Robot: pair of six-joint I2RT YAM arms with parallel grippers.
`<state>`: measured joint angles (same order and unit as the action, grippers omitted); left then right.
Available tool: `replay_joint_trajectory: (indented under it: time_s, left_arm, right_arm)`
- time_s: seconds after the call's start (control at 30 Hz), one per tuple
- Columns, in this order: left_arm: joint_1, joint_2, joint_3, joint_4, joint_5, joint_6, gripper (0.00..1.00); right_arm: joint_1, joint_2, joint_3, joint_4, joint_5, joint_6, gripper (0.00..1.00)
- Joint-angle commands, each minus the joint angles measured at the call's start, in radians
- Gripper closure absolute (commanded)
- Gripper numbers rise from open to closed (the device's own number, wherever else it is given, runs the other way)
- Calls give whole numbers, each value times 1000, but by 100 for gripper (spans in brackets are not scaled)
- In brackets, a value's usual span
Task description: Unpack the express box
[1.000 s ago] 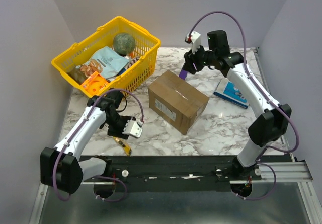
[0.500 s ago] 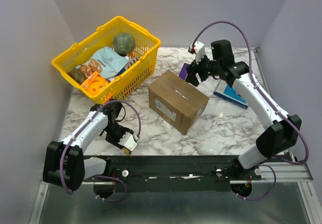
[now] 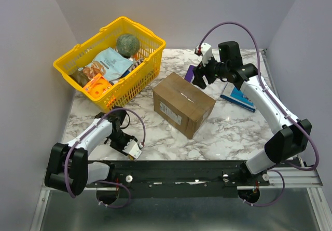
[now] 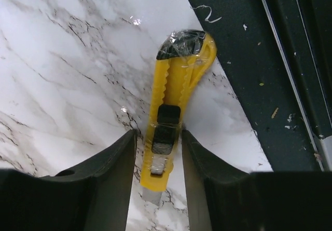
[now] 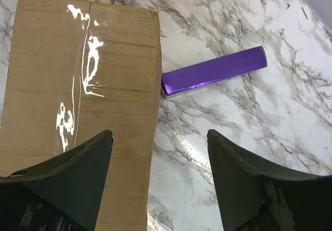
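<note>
Yellow utility knife (image 4: 171,122) lies at lower left of the top view, straddled by the left gripper (image 4: 158,137), whose jaws are narrowly apart and not yet clamped. Advice: close squarely on the handle, avoiding the slider. Express box (image 3: 183,104) sits mid-frame, taped. Right gripper (image 5: 158,143) gapes wide and empty near the box's upper-right corner.

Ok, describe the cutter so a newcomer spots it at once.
Go to the near-left edge of the marble table, beside the black rail. Between the left arm's fingers lies a slim cutter, the only yellow thing apart from the basket.
</note>
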<state>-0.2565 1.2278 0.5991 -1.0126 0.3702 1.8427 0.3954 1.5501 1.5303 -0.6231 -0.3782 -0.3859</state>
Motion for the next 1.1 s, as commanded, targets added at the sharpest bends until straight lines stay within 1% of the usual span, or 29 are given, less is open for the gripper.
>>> replay_joint_trajectory:
  time_s: [0.0,0.1,0.13,0.17,0.27,0.3,0.43,0.5,0.53,0.57,0.6,0.63,0.67,0.7,0.73,0.77,0.8,0.83,0.9,0.93,1.07]
  left_arm:
    - [3,22,-81,118,-56,12,66]
    - [3,-11,-90,126,-28,13,86]
    - [3,-23,-84,100,-8,13,96]
    - [3,-37,-76,86,9,15,99]
    - [3,-94,-27,46,93,-23,100]
    - [3,-117,13,42,145,-48,100]
    - [2,-163,137,37,252,-190,100]
    - [2,-180,194,63,274,-241,100]
    - [0,-183,206,113,291,-273,100]
    - [-3,-186,217,150,297,-340,100]
    - [-7,-194,232,193,303,-393,100]
    - [-13,-194,240,288,311,-440,100]
    - [-36,-192,246,337,305,-545,100]
    - [-55,-188,261,386,288,-601,100]
    - [-70,-179,269,492,274,-656,100]
    - [-93,-174,277,546,251,-719,100]
    - [-104,-168,284,599,239,-816,100]
    - [-118,-165,289,699,222,-864,100]
    - [-154,-140,313,761,187,-921,100]
    - [-164,-130,324,811,174,-991,100]
    - [-204,-82,367,913,99,-1167,100]
  right_arm:
    - [3,-35,-19,-12,24,-13,19]
    - [3,-48,-15,-17,35,-16,19]
    - [3,-51,-13,-20,35,-13,19]
    - [3,-61,-10,-27,33,-10,19]
    - [3,-79,10,-43,6,8,20]
    - [2,-79,19,-46,-11,28,20]
    - [3,-65,105,-73,-77,71,20]
    - [3,-52,146,-82,-134,105,20]
    - [3,-42,157,-87,-163,114,20]
    - [3,-35,169,-99,-203,120,20]
    - [3,-30,169,-101,-285,140,20]
    - [5,-15,166,-96,-328,156,20]
    - [6,-4,162,-87,-368,172,20]
    - [10,8,165,-84,-440,209,20]
    - [16,28,165,-76,-468,231,20]
    - [22,39,163,-52,-491,249,19]
    - [29,51,166,-40,-511,284,19]
    - [51,60,169,-30,-510,301,19]
    - [69,93,177,-1,-511,344,19]
    - [88,106,188,5,-515,358,19]
    - [114,149,209,43,-484,424,19]
